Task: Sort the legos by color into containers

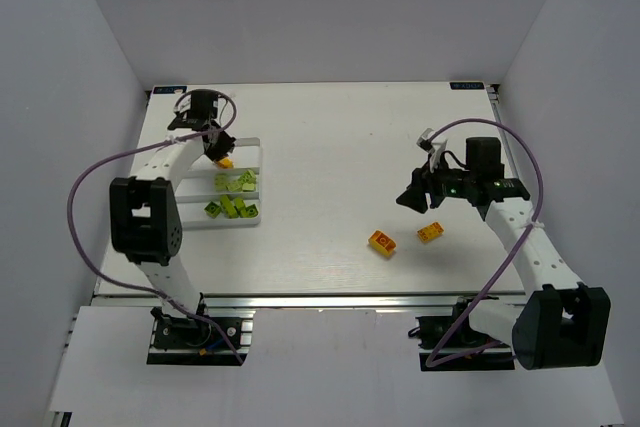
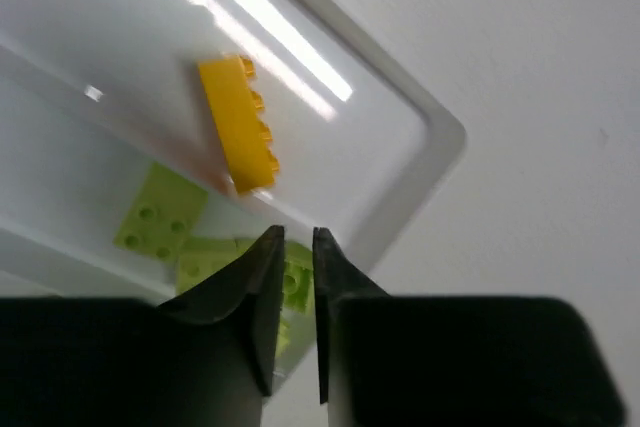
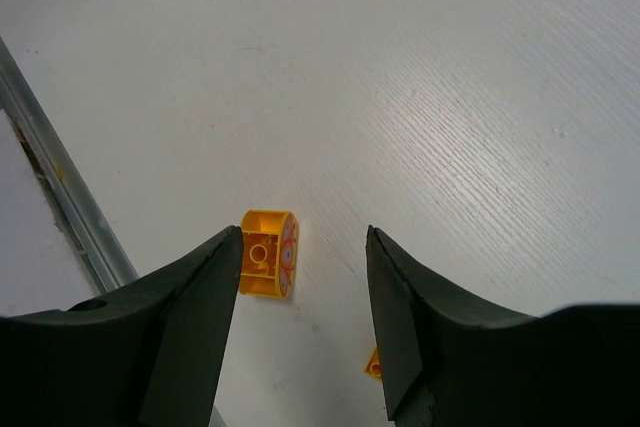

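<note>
A white divided tray stands at the left. Its far compartment holds one orange-yellow brick, which lies on its side in the left wrist view. The nearer compartments hold several lime green bricks. My left gripper hovers over the tray's far end, its jaws almost together with only a thin gap and nothing between them. Two orange-yellow bricks lie on the table at the right. My right gripper is open and empty above them; one brick sits by its left finger.
The tray's rounded corner and rim lie just ahead of my left fingers. The table's aluminium front rail runs close to the loose bricks. A sliver of the second loose brick shows by my right finger.
</note>
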Controlling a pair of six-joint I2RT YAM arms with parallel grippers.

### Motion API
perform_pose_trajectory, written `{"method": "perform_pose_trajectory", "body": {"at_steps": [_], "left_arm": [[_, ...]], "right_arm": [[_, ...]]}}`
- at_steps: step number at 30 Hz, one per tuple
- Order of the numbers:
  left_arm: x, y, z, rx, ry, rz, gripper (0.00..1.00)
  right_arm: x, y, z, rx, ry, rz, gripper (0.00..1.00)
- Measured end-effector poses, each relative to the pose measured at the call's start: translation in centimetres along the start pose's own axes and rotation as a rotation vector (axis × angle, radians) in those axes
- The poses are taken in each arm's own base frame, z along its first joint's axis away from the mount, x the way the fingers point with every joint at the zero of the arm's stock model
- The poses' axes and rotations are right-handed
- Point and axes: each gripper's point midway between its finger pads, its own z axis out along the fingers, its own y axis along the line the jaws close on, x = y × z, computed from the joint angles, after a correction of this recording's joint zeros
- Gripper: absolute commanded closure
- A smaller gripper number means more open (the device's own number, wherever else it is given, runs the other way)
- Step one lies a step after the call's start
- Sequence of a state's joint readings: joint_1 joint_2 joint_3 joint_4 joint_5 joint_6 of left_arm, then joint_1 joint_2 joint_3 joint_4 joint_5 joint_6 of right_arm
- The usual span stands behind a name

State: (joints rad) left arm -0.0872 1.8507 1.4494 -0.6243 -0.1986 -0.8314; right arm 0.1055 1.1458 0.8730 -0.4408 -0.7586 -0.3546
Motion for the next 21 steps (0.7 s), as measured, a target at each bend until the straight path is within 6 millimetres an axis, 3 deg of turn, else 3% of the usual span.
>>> {"method": "perform_pose_trajectory", "body": {"at_steps": [2,3,4,7,9,11,16,21], "left_arm": [[1.1,-0.7,-2.5,0.131,0.025,0.062,0.7],[1.9,-1.1,-4.2,0.226,0.026,0.101,0.62],[2.9,-1.5,-6.1,0.321,0.036,0.137,0.43],[5.8,-3.1,-11.9,0.623,0.044,0.241,0.23],[7.5,-3.7,-15.1,0.793,0.048,0.312,0.19],[8.9,-3.5,-16.9,0.897,0.049,0.381,0.15],[11.2,-2.0,-18.7,1.003,0.03,0.502,0.14],[10.8,-1.7,-21.1,1.066,-0.054,0.568,0.13]], "right_arm": [[0.6,-0.2,0.1,0.004,0.024,-0.014,0.41],[1.0,-0.4,0.1,0.009,0.039,-0.024,0.39],[1.3,-0.5,0.2,0.014,0.053,-0.044,0.35],[2.2,-1.1,0.1,0.041,0.098,-0.119,0.28],[3.0,-1.6,0.0,0.063,0.131,-0.166,0.23],[3.8,-1.9,-0.1,0.074,0.165,-0.19,0.19],[5.5,-2.6,-0.3,0.109,0.242,-0.239,0.18],[9.4,-4.1,-0.7,0.135,0.386,-0.325,0.22]]}}
